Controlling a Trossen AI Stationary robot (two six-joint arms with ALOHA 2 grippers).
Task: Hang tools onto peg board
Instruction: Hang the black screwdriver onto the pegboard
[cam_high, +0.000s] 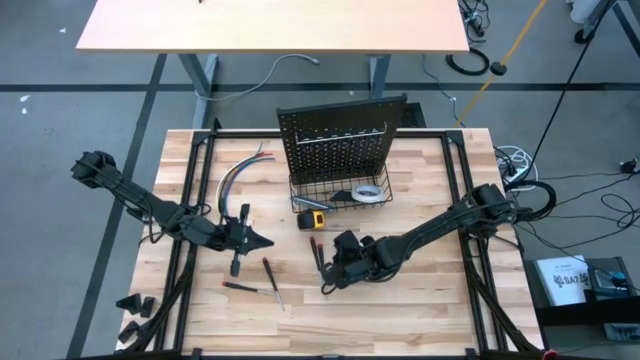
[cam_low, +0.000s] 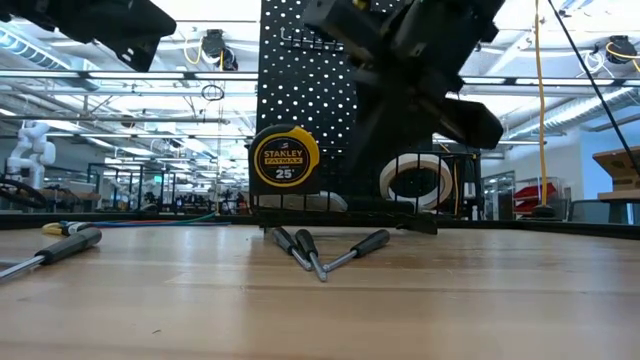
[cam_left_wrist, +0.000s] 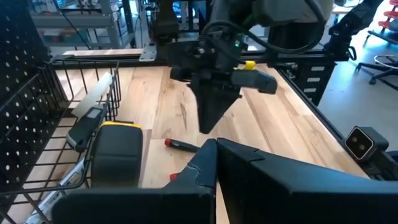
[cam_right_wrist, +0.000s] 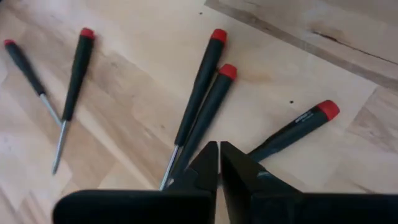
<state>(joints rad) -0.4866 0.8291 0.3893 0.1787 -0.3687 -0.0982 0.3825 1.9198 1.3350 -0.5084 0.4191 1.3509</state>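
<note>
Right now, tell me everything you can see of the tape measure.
The tape measure is a yellow-and-black case with a round yellow label reading STANLEY FATMAX 25'. It hangs above the wooden table, on the front rim of the peg board's wire basket, near its left corner. Neither gripper touches it. It touches the basket.

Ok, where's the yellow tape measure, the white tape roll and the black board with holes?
Round yellow-black tape measure (cam_low: 285, 158), low view, on its yellow label face.
White tape roll (cam_low: 417, 182), low view, on its white rim.
Upright black perforated metal peg board (cam_high: 335, 140), high view, on its holed panel.
</note>
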